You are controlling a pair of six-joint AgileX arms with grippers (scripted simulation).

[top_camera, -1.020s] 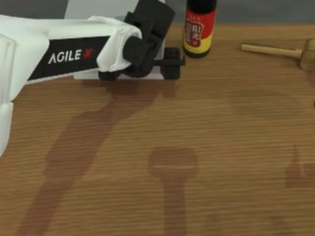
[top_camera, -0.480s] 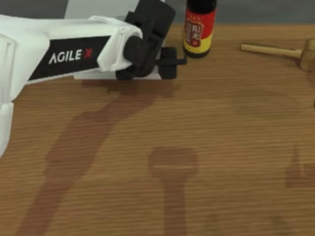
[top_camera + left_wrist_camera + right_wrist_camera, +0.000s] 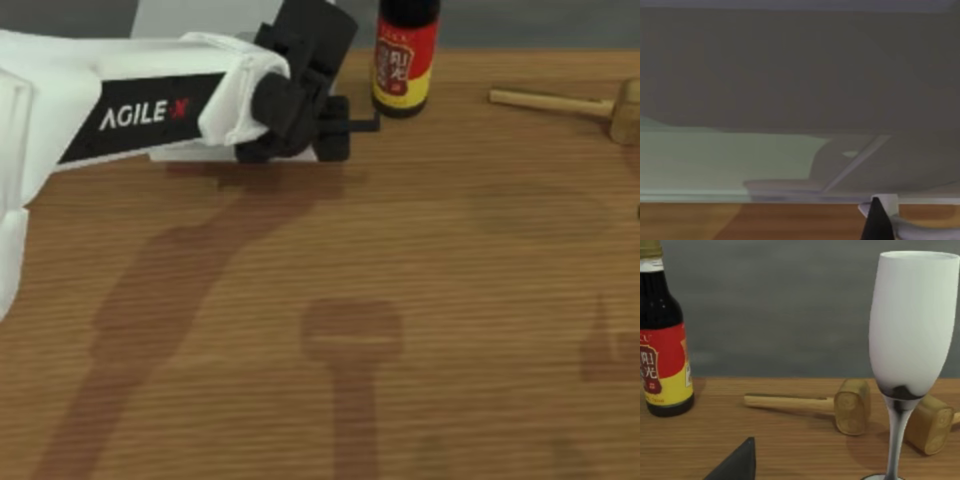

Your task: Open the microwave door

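Note:
The white-grey microwave (image 3: 190, 18) stands at the table's far left, mostly under my left arm. In the left wrist view its door (image 3: 790, 75) fills the picture as a grey translucent window over the pale interior, lying flat against the front. The door's white handle strip (image 3: 886, 199) sits at its lower edge. My left gripper (image 3: 325, 135) is at the microwave's front right corner, still closing on that handle; one dark fingertip (image 3: 875, 222) lies against the strip. My right gripper (image 3: 737, 467) is out of the top view and shows only as a dark corner low over the table.
A dark sauce bottle (image 3: 405, 60) with a red and yellow label stands just right of the microwave. A wooden mallet (image 3: 560, 103) lies at the far right. The right wrist view also shows a white wine glass (image 3: 912, 325) and a second mallet head (image 3: 932, 425).
The outer black finger of my left gripper has slid left toward the wrist, narrowing the gap at the handle. The arm and the door have not visibly moved.

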